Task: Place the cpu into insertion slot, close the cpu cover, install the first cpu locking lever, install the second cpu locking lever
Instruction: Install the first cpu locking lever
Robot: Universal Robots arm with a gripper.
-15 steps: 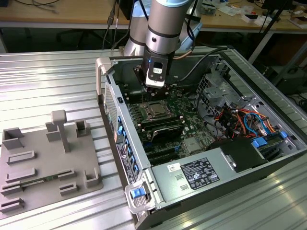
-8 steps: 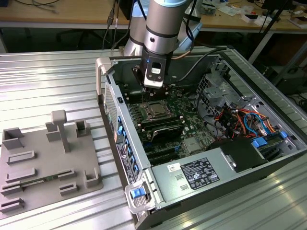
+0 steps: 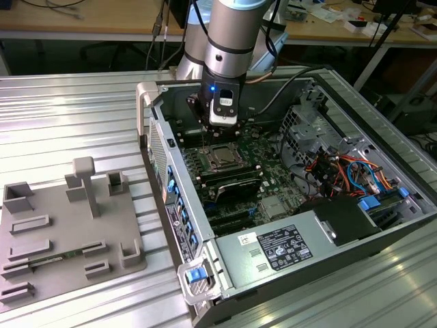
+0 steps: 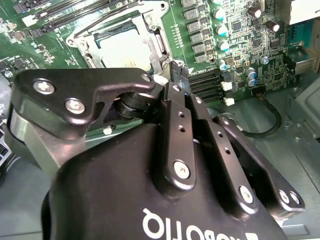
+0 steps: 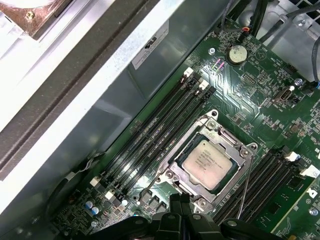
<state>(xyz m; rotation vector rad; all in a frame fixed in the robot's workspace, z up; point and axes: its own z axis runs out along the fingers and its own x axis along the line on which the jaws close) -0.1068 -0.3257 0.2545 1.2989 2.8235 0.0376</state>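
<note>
Well, my gripper (image 5: 176,204) has its jaws pinched together on nothing, right at the edge of the insertion slot (image 5: 169,174), where the cpu (image 5: 207,162) with small writing on top lies under the shut cpu cover (image 5: 187,142), memory slots (image 5: 150,140) close on both sides.

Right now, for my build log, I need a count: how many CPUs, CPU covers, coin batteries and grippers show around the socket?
cpu: 1
cpu cover: 1
coin battery: 1
gripper: 1
Total: 4
</note>
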